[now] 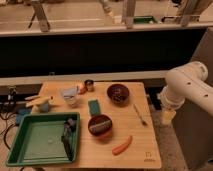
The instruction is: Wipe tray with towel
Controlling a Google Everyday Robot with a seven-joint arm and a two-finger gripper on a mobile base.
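1 end effector (69, 133) off the table's right edge; grip cannot tell.

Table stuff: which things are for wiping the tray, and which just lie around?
For the job: green tray; dark thing lying in it, maybe the towel; hand, off the table's right edge.
Lying about: dark bowl, red bowl, carrot, fork, teal pad, can.

Wooden table (145, 147) — dark bowl (118, 93), red bowl (100, 125), teal sponge (93, 107) between; carrot (122, 145), fork (140, 115), small can (89, 85).
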